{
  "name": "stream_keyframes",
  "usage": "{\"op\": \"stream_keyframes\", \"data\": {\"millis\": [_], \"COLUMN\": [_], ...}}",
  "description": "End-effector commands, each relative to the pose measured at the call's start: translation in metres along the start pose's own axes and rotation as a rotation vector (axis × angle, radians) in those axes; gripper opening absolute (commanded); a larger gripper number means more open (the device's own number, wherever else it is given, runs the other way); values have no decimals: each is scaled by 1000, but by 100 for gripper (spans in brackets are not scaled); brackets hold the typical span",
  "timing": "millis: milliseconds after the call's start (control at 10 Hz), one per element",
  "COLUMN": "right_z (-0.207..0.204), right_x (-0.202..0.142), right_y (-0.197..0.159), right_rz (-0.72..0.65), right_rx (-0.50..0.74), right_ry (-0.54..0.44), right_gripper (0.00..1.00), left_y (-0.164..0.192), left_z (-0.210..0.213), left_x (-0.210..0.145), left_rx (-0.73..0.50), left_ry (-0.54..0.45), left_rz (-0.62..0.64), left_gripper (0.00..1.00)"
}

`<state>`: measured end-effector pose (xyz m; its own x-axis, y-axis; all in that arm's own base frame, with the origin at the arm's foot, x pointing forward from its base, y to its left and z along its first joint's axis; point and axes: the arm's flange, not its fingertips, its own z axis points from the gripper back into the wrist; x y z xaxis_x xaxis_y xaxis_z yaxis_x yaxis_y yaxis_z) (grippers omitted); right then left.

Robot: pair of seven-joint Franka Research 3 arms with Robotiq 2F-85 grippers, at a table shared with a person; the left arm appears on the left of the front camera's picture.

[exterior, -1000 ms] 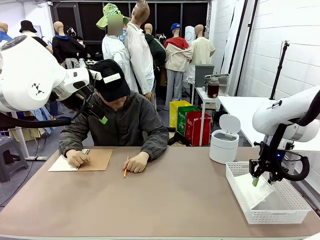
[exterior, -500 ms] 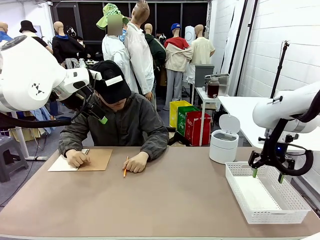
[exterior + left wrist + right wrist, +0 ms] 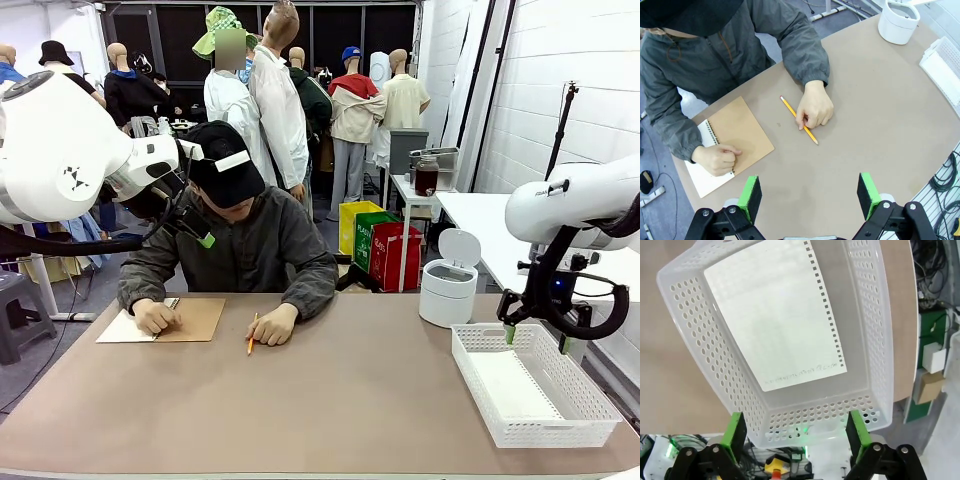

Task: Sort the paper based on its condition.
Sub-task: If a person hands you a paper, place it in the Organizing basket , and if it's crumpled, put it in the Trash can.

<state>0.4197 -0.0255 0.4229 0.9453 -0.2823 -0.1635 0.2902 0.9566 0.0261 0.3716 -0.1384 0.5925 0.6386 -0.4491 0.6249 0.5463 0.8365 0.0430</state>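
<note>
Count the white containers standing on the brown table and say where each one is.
2. A perforated white basket sits at the table's right end with the paper lying flat inside it. A round white bin with its lid raised stands behind it, nearer the person.

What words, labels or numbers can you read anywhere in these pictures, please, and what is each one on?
"PLAS...", running down the yellow bin: only the start can be read.
White lettering on the green bin and the red bin: too small to read.
A faint printed line along one edge of the paper lying in the white basket: too blurred to read.
</note>
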Motion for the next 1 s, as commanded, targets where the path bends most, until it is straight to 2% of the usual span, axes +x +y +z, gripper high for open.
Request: {"op": "stream_keyframes", "data": {"millis": [0, 900], "right_z": [-4, -4], "right_x": [2, 2], "right_y": [-3, -3], "right_rz": [-2, -2], "right_rx": [1, 1], "right_ry": [8, 8], "right_gripper": [100, 100], "left_y": [1, 1], "left_z": [1, 1], "left_x": [1, 1], "left_rx": [-1, -1], "left_ry": [-3, -3], "left_rz": [2, 2], "left_gripper": [100, 100]}}
